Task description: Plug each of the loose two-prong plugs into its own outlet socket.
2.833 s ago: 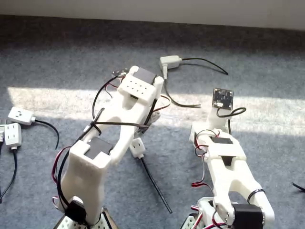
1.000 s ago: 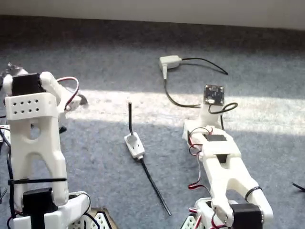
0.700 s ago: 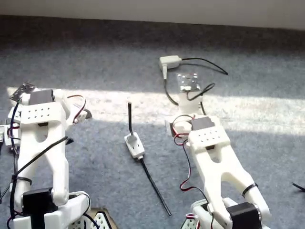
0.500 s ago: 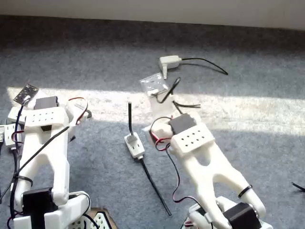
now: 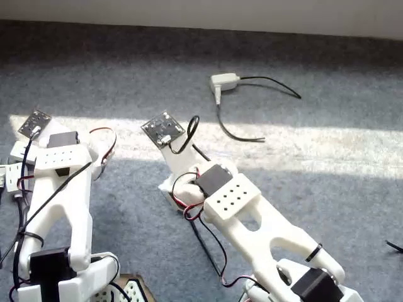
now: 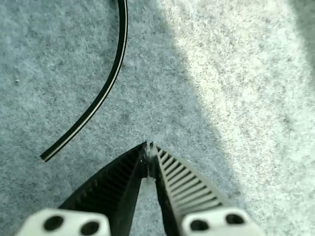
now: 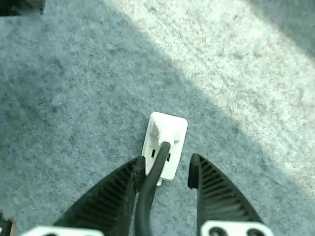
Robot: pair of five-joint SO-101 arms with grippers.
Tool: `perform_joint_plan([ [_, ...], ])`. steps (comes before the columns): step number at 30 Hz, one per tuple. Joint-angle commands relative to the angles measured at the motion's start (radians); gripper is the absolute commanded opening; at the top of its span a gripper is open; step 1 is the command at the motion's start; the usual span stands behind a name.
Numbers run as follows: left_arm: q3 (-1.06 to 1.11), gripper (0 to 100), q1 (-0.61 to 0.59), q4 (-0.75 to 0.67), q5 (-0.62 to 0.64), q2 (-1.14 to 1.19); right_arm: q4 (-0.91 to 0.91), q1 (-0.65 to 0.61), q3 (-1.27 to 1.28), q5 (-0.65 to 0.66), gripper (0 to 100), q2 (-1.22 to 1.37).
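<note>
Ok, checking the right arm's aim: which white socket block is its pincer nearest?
The mid-carpet block, a black cord running from it, sits straight ahead of the open right pincer. The far block in the shade lies well away.

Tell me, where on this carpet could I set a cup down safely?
Roomiest: the carpet right of the right arm, this side of the black cable. The shaded strip along the far wall is bare too. Crowded: the middle, where the right tool straddles a white socket, and the left edge around the left arm.
</note>
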Motion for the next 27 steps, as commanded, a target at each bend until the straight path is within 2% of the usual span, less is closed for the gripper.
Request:
perform_joint_plan([
  [1, 0.012, 3, -0.012, -0.057, -0.006, -0.033, -0.082, -0.015, 0.035, 0.011, 15.5, -0.019],
  [6, 0.012, 3, -0.010, -0.054, -0.006, -0.033, -0.137, -0.015, 0.065, 0.011, 14.6, -0.018],
  [11, 0.013, 3, -0.010, -0.054, -0.006, -0.033, -0.222, -0.008, 0.104, 0.011, 5.3, 0.038],
  [20, 0.013, 3, -0.010, -0.054, -0.006, -0.033, -0.269, 0.041, 0.042, 0.009, 5.2, 0.254],
  [24, 0.013, 3, -0.008, -0.054, -0.006, -0.033, -0.225, 0.044, 0.041, 0.006, 5.4, 0.216],
  [27, 0.013, 3, -0.005, -0.054, -0.006, -0.033, -0.183, 0.039, 0.044, 0.003, 11.1, 0.133],
])
